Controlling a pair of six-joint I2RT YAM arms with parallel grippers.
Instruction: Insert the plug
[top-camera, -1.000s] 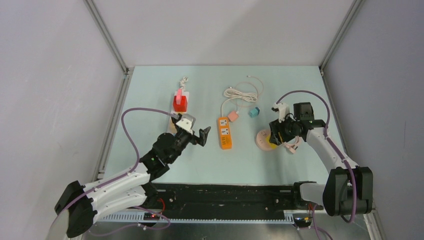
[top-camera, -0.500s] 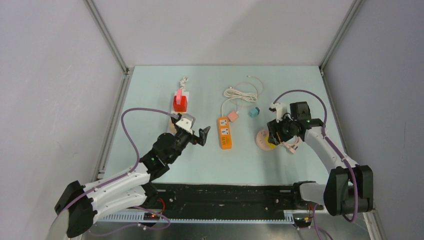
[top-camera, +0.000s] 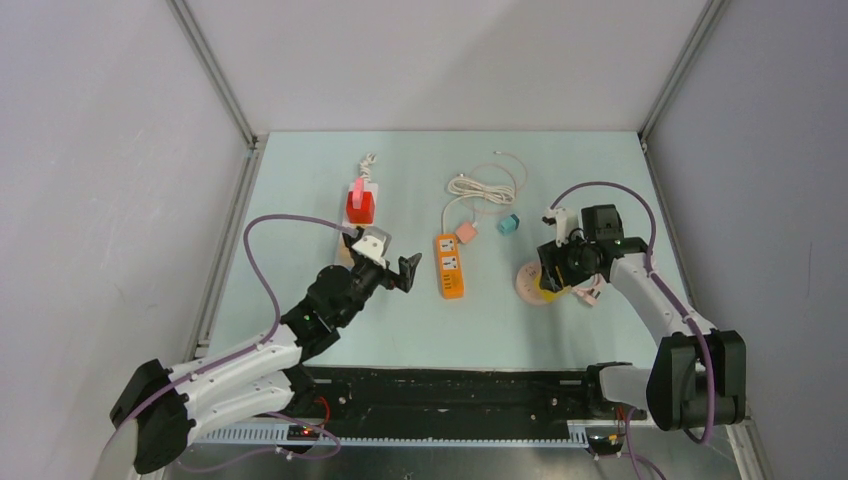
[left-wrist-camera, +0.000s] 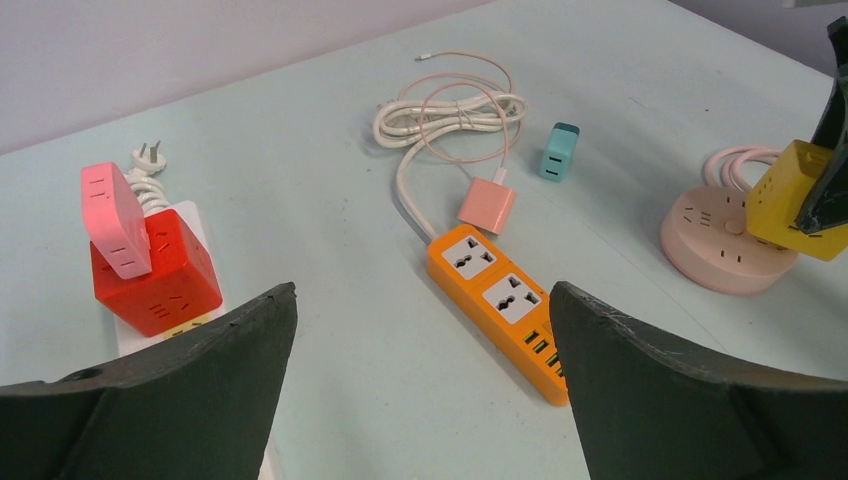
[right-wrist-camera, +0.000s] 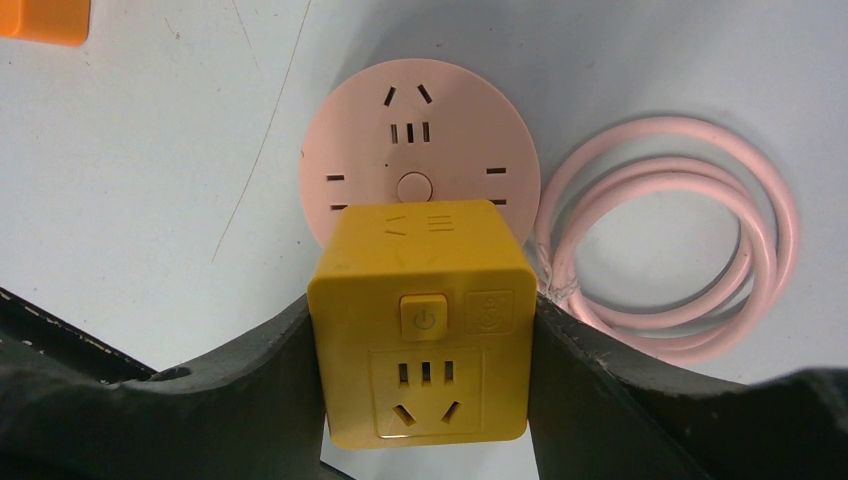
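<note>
My right gripper (right-wrist-camera: 424, 345) is shut on a yellow cube plug adapter (right-wrist-camera: 420, 322) and holds it over the near edge of a round pink socket hub (right-wrist-camera: 420, 140). In the top view the gripper (top-camera: 556, 276) is at the hub (top-camera: 528, 284). The left wrist view shows the yellow cube (left-wrist-camera: 790, 195) above the hub (left-wrist-camera: 715, 235), tilted. My left gripper (top-camera: 395, 272) is open and empty, left of an orange power strip (top-camera: 449, 265), which also shows in the left wrist view (left-wrist-camera: 500, 305).
A pink coiled cable (right-wrist-camera: 690, 240) lies right of the hub. A red cube socket with a pink adapter (top-camera: 360, 203) stands at the back left. A white coiled cord (top-camera: 482, 186), a pink charger (top-camera: 466, 232) and a teal charger (top-camera: 509, 223) lie behind the strip.
My right gripper has shifted slightly back and forth near the hub with the yellow cube still in it. The left arm has not moved.
</note>
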